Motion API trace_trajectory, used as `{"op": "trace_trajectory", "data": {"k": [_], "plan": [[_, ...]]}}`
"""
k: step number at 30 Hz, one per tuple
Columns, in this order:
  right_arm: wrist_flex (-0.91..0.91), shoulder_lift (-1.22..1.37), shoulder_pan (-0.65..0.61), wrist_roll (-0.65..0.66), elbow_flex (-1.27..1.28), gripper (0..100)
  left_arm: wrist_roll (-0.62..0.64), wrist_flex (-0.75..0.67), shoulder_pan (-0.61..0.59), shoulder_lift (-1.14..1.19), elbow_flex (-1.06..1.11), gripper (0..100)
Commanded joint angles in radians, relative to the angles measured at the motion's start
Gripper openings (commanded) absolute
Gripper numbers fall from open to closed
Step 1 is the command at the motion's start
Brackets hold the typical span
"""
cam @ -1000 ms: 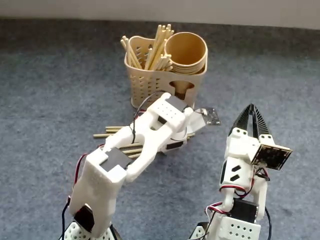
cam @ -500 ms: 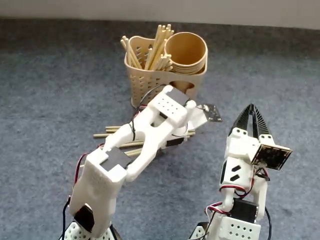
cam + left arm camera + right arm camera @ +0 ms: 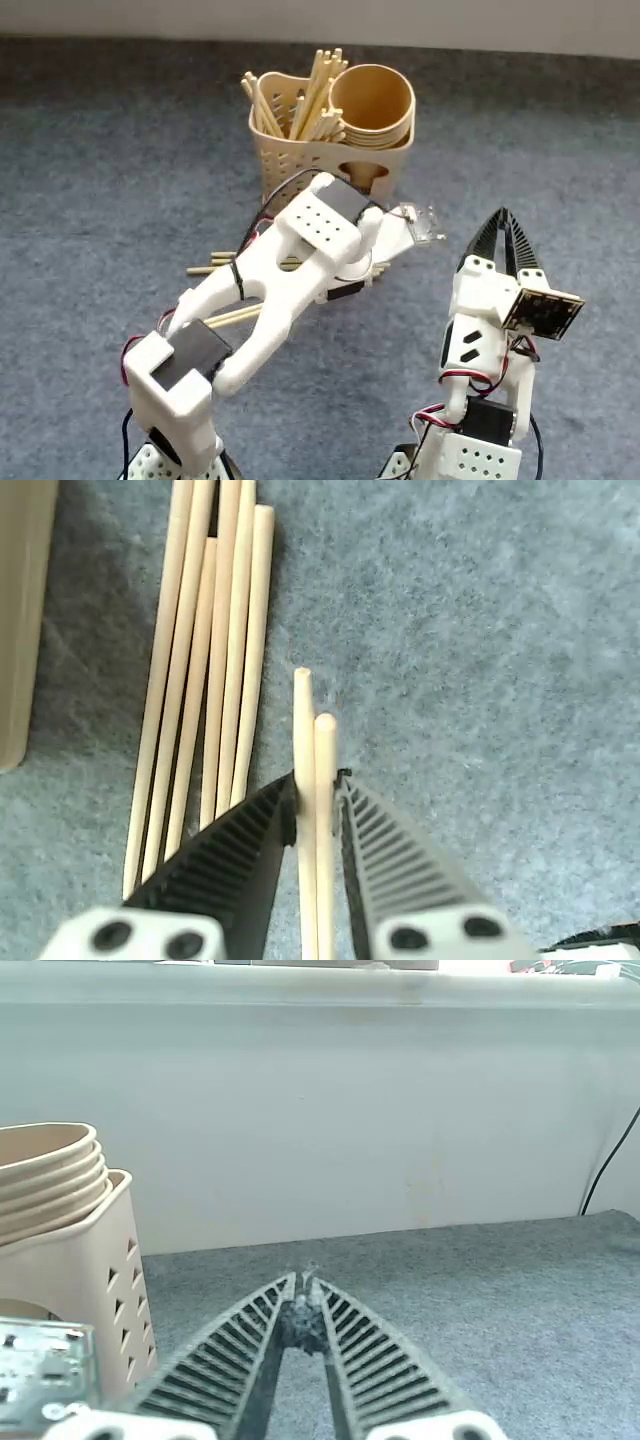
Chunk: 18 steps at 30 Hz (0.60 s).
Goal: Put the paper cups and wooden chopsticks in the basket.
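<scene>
My left gripper [image 3: 315, 776] is shut on two wooden chopsticks [image 3: 325, 750] that stick out past its fingertips, just above the carpet. Beside them, several more chopsticks [image 3: 212, 670] lie side by side on the carpet, and their ends [image 3: 212, 264] poke out from under the left arm [image 3: 320, 225]. The beige basket [image 3: 300, 165] stands just beyond, holding stacked paper cups [image 3: 372, 100] and a bunch of chopsticks [image 3: 312, 85]. My right gripper [image 3: 503, 222] is shut and empty, raised to the right of the basket [image 3: 85, 1270], with the cups [image 3: 45, 1175] off to its side.
Grey carpet covers the whole work surface. A pale wall [image 3: 350, 1110] runs along the far edge behind the basket. Open carpet lies left of the basket and in front of the right arm.
The left arm's wrist has lifted and shifted slightly toward the basket, and its lower links have folded back. The right arm has kept still.
</scene>
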Motion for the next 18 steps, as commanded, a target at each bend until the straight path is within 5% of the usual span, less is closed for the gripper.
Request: {"op": "trace_trajectory", "data": {"k": [1, 18], "plan": [[-0.004, -0.012, 0.005, 0.012, -0.015, 2.0, 0.009, -0.041, 0.021, -0.173, 0.064, 1], [-0.004, -0.012, 0.004, 0.012, -0.013, 2.0, 0.081, -0.247, 0.019, -0.573, 0.335, 1]]}}
